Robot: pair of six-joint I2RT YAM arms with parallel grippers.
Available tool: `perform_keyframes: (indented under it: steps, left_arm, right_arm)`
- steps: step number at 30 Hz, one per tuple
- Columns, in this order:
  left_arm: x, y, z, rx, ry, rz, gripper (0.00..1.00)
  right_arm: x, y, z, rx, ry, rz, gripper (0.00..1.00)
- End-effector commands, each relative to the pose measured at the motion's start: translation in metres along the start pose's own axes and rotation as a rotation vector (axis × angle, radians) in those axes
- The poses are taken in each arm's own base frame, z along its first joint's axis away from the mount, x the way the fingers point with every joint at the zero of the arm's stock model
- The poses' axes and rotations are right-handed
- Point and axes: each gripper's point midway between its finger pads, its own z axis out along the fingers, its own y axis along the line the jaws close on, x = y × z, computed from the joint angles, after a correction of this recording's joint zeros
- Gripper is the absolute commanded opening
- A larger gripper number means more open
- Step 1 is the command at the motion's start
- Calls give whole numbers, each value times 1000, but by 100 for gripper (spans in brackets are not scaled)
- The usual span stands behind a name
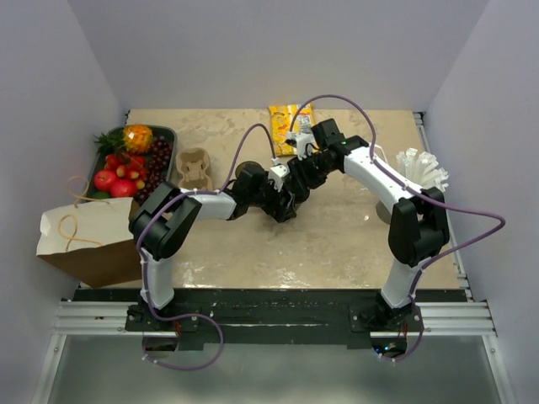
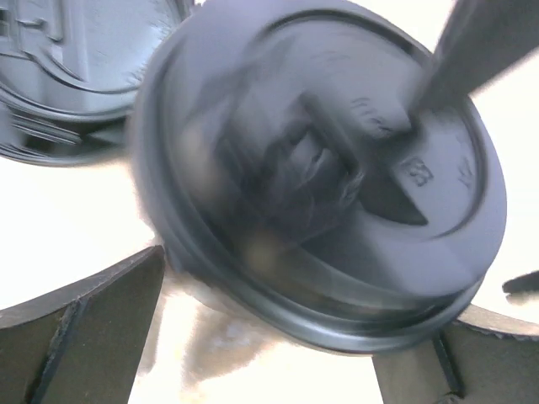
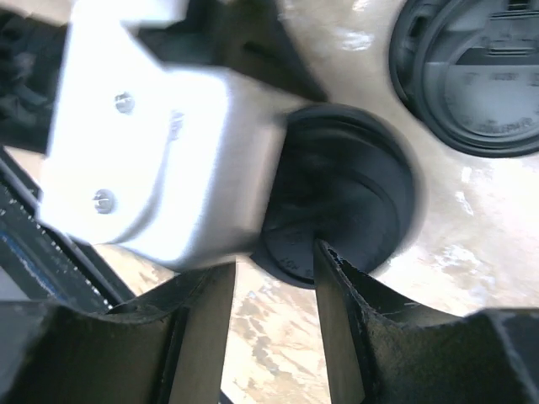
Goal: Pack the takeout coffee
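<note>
**Two pincers meet over one lid at mid-table**

We find the left gripper with its fingers wide apart, one on either side of the black lid. The lid fills that wrist view at a slant, and we see no contact we could call a grip. The right gripper stands half apart and straddles the lid's rim. One fingertip comes down onto the top face and the other lies just outside the edge, with nothing clamped between them.

Any cup beneath is hidden. Though we look at the lid on a slant, we judge its long axis upright, out of line with the left wrist.

A second lid lies just beside the first, apart from it. Seen from above, both wrists crowd together at the table's middle.

The cardboard carrier lies to the left and a little farther back, on the left arm's side, so we judge that arm the nearer one for the carry. The fruit tray stands just beside the carrier. The paper bag sits farther left, at the table's near-left corner.

Bare surface opens toward us and to the right. We judge the right fingers must lift away before the left can close.
</note>
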Motion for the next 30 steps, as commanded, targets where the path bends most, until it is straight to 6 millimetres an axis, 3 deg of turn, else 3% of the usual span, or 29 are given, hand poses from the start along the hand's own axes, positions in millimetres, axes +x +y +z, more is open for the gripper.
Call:
perform_keyframes:
  steps: [1, 10, 17, 22, 30]
  left_arm:
    - [106, 29, -10, -155, 313, -173, 100]
    - [112, 17, -23, -107, 304, -177, 100]
    - [100, 3, -24, 24, 237, -268, 100]
    - [86, -14, -29, 128, 162, -258, 100]
    - [79, -23, -28, 189, 132, -253, 100]
  right_arm:
    - [4, 21, -5, -45, 7, -28, 47]
    - [-2, 12, 3, -8, 9, -38, 48]
    - [-30, 3, 8, 14, -29, -67, 48]
    - [-34, -1, 13, 25, -23, -74, 49]
    - [-33, 1, 15, 49, -3, -134, 49]
